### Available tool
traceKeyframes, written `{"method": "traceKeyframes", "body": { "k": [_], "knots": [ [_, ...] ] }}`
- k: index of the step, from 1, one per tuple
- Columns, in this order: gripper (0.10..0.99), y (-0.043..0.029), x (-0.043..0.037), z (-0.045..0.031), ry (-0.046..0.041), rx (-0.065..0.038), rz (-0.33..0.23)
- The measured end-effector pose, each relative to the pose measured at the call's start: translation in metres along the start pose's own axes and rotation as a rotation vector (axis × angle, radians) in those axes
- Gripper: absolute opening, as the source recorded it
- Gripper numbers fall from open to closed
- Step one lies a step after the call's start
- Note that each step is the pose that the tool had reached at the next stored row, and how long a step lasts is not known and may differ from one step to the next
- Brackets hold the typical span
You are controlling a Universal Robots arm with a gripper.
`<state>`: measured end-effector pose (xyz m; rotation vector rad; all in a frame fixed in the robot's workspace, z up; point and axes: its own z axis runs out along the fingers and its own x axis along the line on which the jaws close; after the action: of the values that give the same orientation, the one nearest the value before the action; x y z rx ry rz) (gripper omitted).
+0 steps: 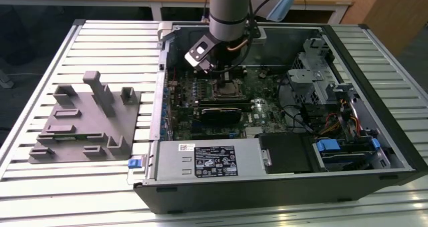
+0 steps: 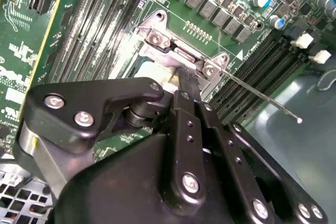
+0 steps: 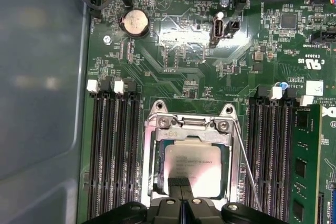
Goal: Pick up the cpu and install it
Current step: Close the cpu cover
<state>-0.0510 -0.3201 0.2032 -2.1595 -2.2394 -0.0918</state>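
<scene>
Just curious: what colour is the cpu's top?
Pale silver-grey metal; the cpu shows best in the first wrist view.

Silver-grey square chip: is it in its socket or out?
In: the small silver-grey square chip lies flat inside the metal socket frame, at the black gripper.

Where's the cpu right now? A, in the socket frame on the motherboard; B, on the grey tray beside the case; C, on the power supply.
A: in the first wrist view the cpu lies inside the socket frame, with the gripper at its edge.
</scene>
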Motion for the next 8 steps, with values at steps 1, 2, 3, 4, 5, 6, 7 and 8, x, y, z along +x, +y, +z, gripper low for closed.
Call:
{"method": "traceKeyframes", "body": {
  "k": [1, 2, 3, 4, 5, 6, 7, 8],
  "knots": [
    [0.106, 0.0000, 0.0001, -0.0022, -0.0002, 0.000, 0.000],
    [0.106, 0.0001, 0.0003, -0.0047, -0.0001, 0.000, 0.000],
    [0.106, 0.0001, 0.0003, -0.0064, -0.0002, 0.000, 0.000],
    [0.106, 0.0001, 0.0004, -0.0066, 0.0000, 0.000, 0.000],
    [0.106, 0.0004, 0.0004, -0.0066, 0.0000, 0.000, 0.000],
    [0.106, 0.0013, 0.0003, -0.0066, -0.0001, 0.000, 0.000],
    [0.106, 0.0022, 0.0003, -0.0066, -0.0001, 0.000, 0.000],
    [0.106, 0.0030, 0.0002, -0.0066, -0.0002, 0.000, 0.000]
  ]
}}
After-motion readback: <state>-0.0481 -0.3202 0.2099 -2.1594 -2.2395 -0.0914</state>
